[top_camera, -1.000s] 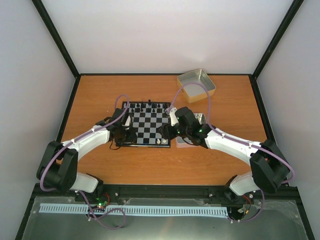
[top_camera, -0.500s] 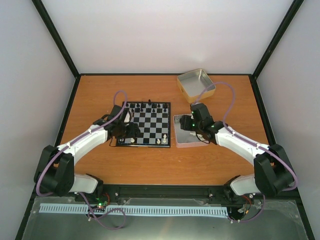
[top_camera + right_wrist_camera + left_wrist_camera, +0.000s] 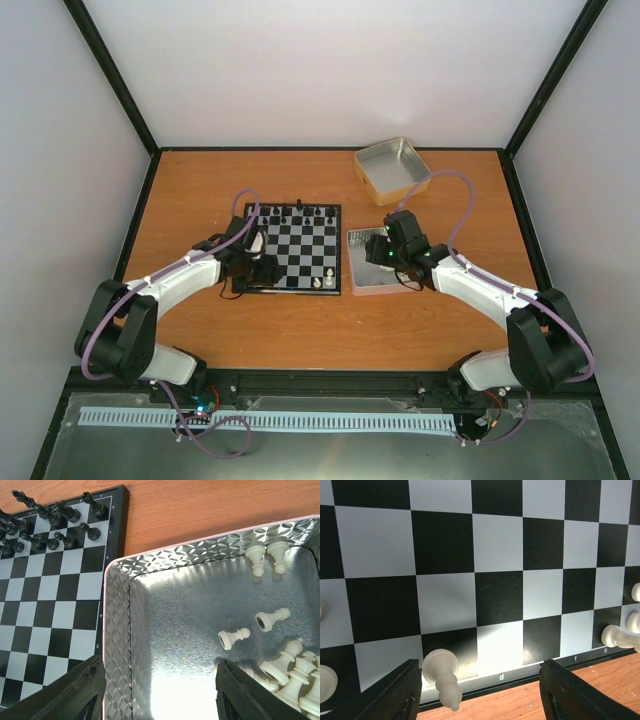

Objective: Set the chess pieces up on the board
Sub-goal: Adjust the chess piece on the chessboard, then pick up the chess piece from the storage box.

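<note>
Moved off the black-and-grey chessboard [image 3: 50, 595], right gripper [image 3: 160, 680] gapes empty above embossed silvery metal tin [image 3: 117, 630] of cream-white chess pieces [image 3: 295, 670]. Left gripper [image 3: 477, 690]: open, empty.

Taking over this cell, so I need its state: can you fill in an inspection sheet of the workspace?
Surface: orange-brown wooden table.
Job's things: board with black pieces on far rows, a few white chess pieces at its near edge; more lie in the embossed tin.
Clutter: second metal tin, apparently empty.
Grippers: left gripper open at the board's near edge; right gripper open over the embossed tin.
Cables: purple cables loop along both arms.
Surroundings: white walls, black frame posts.
</note>
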Motion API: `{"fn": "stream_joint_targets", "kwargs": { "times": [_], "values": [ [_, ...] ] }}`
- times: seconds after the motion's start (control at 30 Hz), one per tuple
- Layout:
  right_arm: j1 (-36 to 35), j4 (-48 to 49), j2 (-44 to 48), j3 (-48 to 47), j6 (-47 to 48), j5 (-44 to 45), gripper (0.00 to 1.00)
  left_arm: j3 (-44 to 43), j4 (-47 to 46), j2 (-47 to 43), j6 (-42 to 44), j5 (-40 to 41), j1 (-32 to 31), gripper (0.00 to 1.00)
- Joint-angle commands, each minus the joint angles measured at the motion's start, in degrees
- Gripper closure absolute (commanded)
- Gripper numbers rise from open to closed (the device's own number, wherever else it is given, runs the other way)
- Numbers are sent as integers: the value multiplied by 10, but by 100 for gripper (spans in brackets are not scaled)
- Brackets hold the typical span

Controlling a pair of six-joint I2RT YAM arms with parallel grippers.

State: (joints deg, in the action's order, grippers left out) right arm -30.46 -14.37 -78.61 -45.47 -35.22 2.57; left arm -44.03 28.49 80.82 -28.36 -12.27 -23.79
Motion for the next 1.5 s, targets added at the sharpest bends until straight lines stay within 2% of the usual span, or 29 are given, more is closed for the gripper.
{"fn": "stream_joint_targets", "kwargs": {
  "times": [0.0,0.27,0.57,0.83,1.03,1.23,1.47],
  "values": [
    [7,1,9,2,-8,10,39,1,-5,14,10,-11,-3,36],
    [12,-7,17,3,-5,16,40,-6,-14,30,16,-24,-3,43],
    [13,-43,-6,-17,9,28,40,-23,9,-1,18,7,-3,39],
    [18,-130,-92,-84,39,71,56,-49,-7,-83,50,19,-3,35],
    [18,-130,-140,-101,4,50,66,-37,-33,-117,49,22,-3,35],
    [18,-139,-189,-130,-29,81,61,-34,-41,-118,50,17,-3,35],
    [16,-152,-228,-153,-52,109,60,-29,-43,-116,55,20,-3,35]
  ]
}}
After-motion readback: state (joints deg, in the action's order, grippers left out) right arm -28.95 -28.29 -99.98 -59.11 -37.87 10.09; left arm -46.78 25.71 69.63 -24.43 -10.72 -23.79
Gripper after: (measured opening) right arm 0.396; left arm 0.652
